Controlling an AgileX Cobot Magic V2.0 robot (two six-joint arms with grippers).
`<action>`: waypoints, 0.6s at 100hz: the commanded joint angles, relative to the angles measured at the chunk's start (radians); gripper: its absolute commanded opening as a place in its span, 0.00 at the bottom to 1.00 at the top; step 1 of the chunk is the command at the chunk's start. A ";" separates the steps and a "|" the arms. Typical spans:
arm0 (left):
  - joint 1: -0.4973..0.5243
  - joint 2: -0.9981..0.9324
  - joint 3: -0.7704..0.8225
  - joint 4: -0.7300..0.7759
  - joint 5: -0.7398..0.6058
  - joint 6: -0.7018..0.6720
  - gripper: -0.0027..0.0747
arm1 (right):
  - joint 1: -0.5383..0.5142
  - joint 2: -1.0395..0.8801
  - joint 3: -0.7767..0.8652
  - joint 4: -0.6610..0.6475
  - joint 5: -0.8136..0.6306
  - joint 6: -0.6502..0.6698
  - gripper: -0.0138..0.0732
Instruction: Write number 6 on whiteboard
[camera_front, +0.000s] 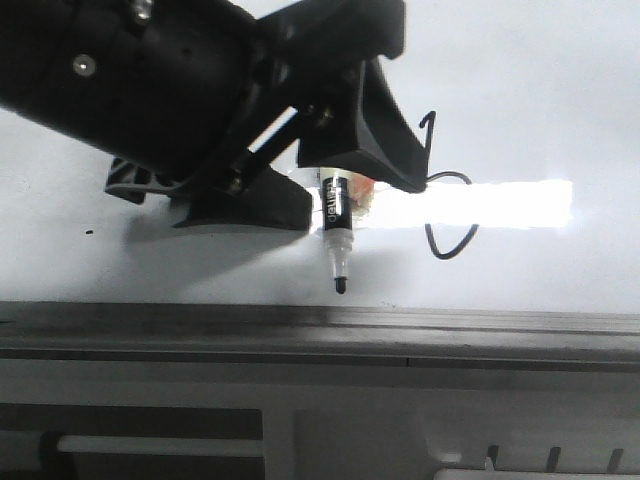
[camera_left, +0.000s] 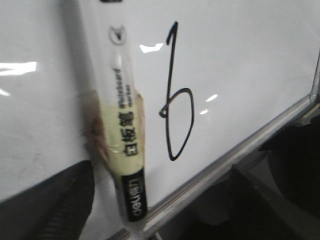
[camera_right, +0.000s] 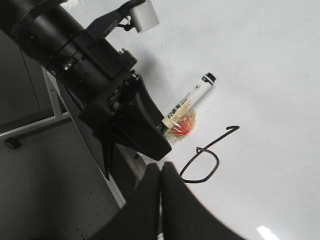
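Note:
The number 6 (camera_front: 447, 190) is drawn in thin black line on the whiteboard (camera_front: 540, 90), partly behind my left gripper's finger. It also shows in the left wrist view (camera_left: 177, 100) and the right wrist view (camera_right: 205, 160). My left gripper (camera_front: 335, 185) is open around a yellow-and-white marker (camera_front: 338, 235). The marker's black tip points down, just left of the 6 and apart from its strokes. The marker (camera_left: 122, 145) lies between the dark fingers (camera_left: 55, 205) in the left wrist view. My right gripper (camera_right: 161, 167) is shut and empty, away from the 6.
The board's grey metal frame edge (camera_front: 320, 325) runs below the marker tip. A grey ledge with slots (camera_front: 550, 460) lies in front of it. A small black speck (camera_front: 90, 233) is on the board at the left. The left arm (camera_right: 90, 70) is away from my right gripper.

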 joint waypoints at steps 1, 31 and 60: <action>0.037 -0.045 -0.001 0.055 -0.226 -0.003 0.72 | -0.007 -0.011 -0.031 0.003 -0.093 -0.007 0.09; 0.037 -0.367 0.022 0.297 -0.189 -0.003 0.15 | -0.007 -0.166 -0.025 -0.036 -0.110 -0.007 0.09; 0.037 -0.738 0.266 0.408 -0.149 -0.003 0.01 | -0.020 -0.491 0.157 -0.306 -0.110 0.159 0.09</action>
